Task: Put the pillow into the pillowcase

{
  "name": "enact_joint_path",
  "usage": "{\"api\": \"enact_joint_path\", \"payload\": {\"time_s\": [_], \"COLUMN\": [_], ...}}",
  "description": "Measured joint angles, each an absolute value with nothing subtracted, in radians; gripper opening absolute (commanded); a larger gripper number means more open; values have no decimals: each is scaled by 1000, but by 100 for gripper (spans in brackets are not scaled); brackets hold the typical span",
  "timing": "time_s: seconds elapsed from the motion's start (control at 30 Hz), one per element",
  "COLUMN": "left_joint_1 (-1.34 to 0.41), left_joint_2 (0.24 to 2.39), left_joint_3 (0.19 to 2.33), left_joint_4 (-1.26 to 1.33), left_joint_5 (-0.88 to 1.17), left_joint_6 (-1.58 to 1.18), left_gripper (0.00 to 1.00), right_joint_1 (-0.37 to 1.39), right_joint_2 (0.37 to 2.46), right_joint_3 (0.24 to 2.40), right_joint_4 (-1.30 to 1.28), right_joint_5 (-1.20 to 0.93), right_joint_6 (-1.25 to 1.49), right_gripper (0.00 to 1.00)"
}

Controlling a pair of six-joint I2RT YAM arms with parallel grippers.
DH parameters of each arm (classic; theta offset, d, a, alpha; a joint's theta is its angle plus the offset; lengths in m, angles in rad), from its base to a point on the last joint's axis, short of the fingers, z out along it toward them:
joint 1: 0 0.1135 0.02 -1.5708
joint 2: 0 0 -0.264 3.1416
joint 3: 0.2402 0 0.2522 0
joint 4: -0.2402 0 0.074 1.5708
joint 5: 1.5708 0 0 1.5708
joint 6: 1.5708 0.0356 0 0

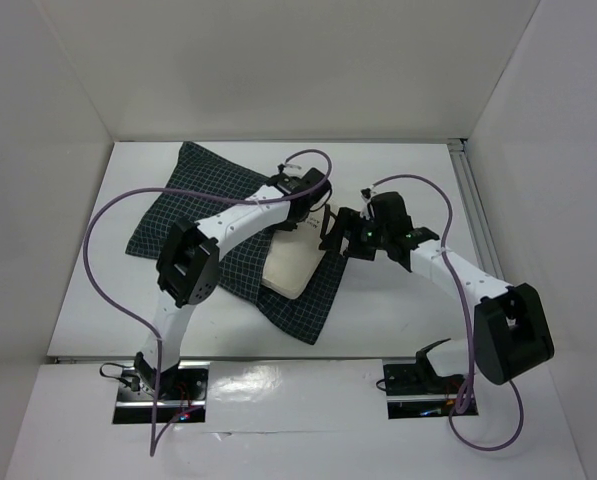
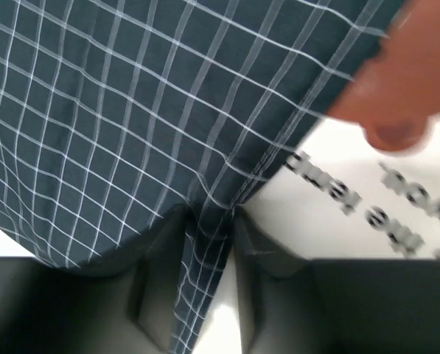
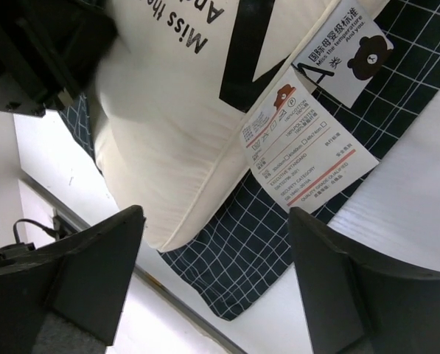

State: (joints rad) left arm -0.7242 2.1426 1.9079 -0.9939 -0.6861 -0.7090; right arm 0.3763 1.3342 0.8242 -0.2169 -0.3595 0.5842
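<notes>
The navy checked pillowcase [image 1: 193, 205] lies spread across the table's middle. The cream pillow [image 1: 296, 262] lies on its lower layer, its left part under the upper layer. My left gripper [image 1: 303, 213] is shut on the upper edge of the pillowcase [image 2: 131, 133] and holds it over the pillow [image 2: 330, 214], whose black lettering shows. My right gripper [image 1: 333, 238] is open above the pillow's right edge. The right wrist view shows the pillow [image 3: 168, 140], its paper tags [image 3: 304, 147] and the pillowcase [image 3: 256, 258] between the open fingers [image 3: 94, 273].
White walls stand left, behind and right of the table. A metal rail [image 1: 478, 215] runs along the right edge. Purple cables [image 1: 108, 250] loop over both arms. The table's near edge lies close below the pillowcase corner [image 1: 303, 325].
</notes>
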Motion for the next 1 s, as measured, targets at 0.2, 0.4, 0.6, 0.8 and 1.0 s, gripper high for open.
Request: {"api": "enact_joint_path", "payload": {"time_s": [0.2,0.4,0.6,0.8,1.0], "left_joint_1": [-694,-703,-743,-735,-765], "left_joint_2": [2145,2130,2043,1945,1945], "left_joint_3": [1908,1909,1909,1931,2094], "left_joint_4": [-995,-986,-979,-981,-1026], "left_joint_5": [-664,-591,-500,-383,-271], "left_joint_6": [-683,-620,-558,-522,-520], "left_gripper": [0,0,0,0,0], "right_joint_1": [376,399,453,494,561], "right_joint_2": [1362,1470,1714,1684,1401], "right_joint_3": [810,802,882,931,826], "right_joint_4": [-173,-54,49,40,51], "right_joint_5": [-387,-429,-466,-473,-415], "right_joint_6": [596,634,647,656,691], "right_gripper": [96,81,0,0,0]}}
